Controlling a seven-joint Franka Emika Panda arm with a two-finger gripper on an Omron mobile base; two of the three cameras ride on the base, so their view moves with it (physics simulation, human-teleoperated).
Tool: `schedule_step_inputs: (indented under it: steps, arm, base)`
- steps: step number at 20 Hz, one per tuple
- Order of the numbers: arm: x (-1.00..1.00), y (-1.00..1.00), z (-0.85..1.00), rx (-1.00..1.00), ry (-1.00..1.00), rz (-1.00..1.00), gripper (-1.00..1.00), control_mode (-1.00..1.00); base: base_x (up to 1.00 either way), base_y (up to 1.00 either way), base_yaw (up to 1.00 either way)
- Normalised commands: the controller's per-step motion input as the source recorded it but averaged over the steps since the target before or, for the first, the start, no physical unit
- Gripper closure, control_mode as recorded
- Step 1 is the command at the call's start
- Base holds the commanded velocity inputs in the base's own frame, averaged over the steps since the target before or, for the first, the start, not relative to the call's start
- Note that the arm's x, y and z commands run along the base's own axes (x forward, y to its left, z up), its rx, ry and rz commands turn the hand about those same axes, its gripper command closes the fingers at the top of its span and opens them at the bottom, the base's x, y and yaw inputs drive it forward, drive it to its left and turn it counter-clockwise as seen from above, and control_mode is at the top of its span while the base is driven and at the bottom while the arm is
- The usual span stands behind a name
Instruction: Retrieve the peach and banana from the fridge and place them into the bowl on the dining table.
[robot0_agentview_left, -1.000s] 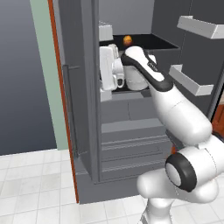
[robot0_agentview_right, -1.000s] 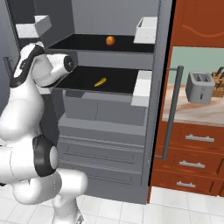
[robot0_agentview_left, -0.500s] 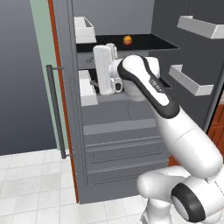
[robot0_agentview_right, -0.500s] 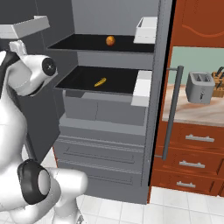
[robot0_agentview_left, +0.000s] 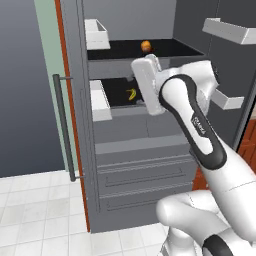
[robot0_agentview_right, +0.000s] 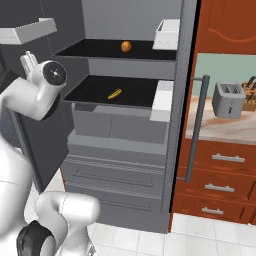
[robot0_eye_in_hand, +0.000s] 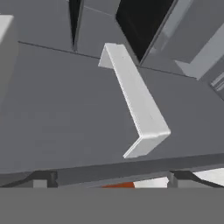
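Note:
The fridge (robot0_agentview_left: 145, 170) stands with both doors open and a dark inside. A small orange-red peach (robot0_agentview_left: 145, 45) (robot0_agentview_right: 126, 46) rests on the upper shelf. One shelf below lies the yellow banana (robot0_agentview_left: 132, 94) (robot0_agentview_right: 114, 93). My arm's white wrist block (robot0_agentview_left: 147, 85) hangs in front of the lower shelf, just right of the banana and apart from it. In the hand view my gripper (robot0_eye_in_hand: 107, 180) is open and holds nothing; it faces a grey door panel with a white bin (robot0_eye_in_hand: 135, 105). The bowl and the dining table are out of view.
The left door, with a long bar handle (robot0_agentview_left: 62, 125), carries white bins (robot0_agentview_left: 97, 32); the other door has bins too (robot0_agentview_left: 227, 30). Right of the fridge are reddish wooden drawers (robot0_agentview_right: 220, 170) and a counter with a toaster (robot0_agentview_right: 228, 99) and a knife block (robot0_agentview_right: 248, 87).
The fridge's left door has swung wider open, uncovering its bins. My wrist has drawn back to the right, and the banana now shows beside it. The jaws have stayed open.

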Motion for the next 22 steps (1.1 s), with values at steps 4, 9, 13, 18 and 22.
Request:
schedule_step_inputs:
  steps: [4,9,13,18,22]
  arm:
    - [-0.37,-1.0,-0.03,-0.43,0.0,0.0,-1.0,-1.0]
    - [-0.46,-0.89,-0.36,-0.49,-0.08,0.02,-1.0,-1.0]
    - [-0.5,-0.51,-0.51,-0.51,-0.21,0.08,-1.0,-1.0]
    - [-0.35,-0.3,-0.28,-0.36,-0.16,0.16,-1.0,-1.0]
    - [-0.62,-0.19,-0.01,-0.2,-0.01,0.11,-1.0,-1.0]
  base:
    - [0.0,0.0,0.0]
    - [0.0,0.0,0.0]
    - [0.0,0.0,0.0]
    - [0.0,0.0,0.0]
    - [0.0,0.0,0.0]
